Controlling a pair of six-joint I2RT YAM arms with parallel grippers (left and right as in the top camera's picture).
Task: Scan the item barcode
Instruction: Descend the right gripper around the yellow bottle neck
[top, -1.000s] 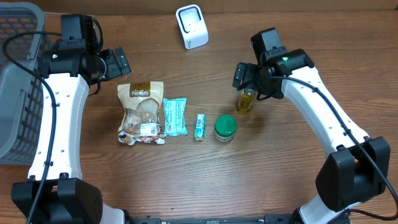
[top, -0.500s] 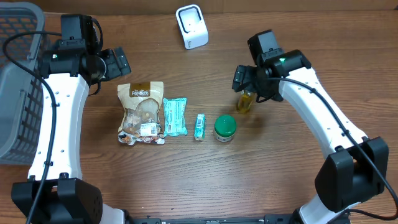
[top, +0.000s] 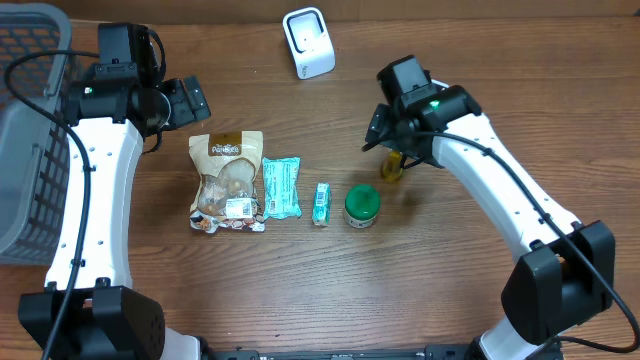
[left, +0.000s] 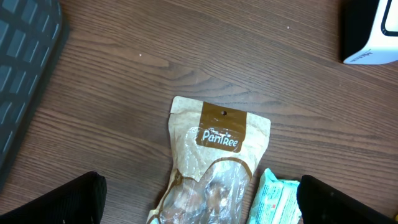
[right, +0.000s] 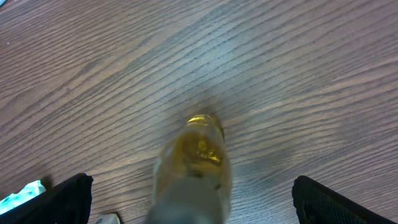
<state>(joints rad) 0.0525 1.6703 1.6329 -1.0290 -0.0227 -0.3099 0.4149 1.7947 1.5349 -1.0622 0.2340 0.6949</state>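
A wooden worktop (top: 300, 290) is seen from overhead, with a green-lidded jar (top: 362, 205) standing near its middle. Far to the left of the jar, a grey plastic basket (top: 25, 170) is set at the worktop's edge. The left tool (top: 188, 100) is held up and to the left of the jar, its jaws spread wide and nothing between them. In its wrist view the top of a printed snack pouch (top: 228, 182) and bare wood are framed by the two fingertips.

The pouch is laid flat in the jar's row, well to the jar's left. A teal packet (top: 281, 187) is placed between pouch and jar, touching the pouch's edge. A small green carton (top: 321, 203) is found just left of the jar. Beyond the jar, toward the far edge and a little to its left, a white barcode scanner (top: 308, 42) is stood.

Just to the right of the jar and slightly behind it, a small bottle (top: 393, 166) of yellow liquid is kept upright on the wood. The right tool (top: 392, 140) is poised directly over the bottle, partly hiding it from above. In the right wrist view the bottle is centred between the fingers, which are released, set wide and clear of the glass on both sides.
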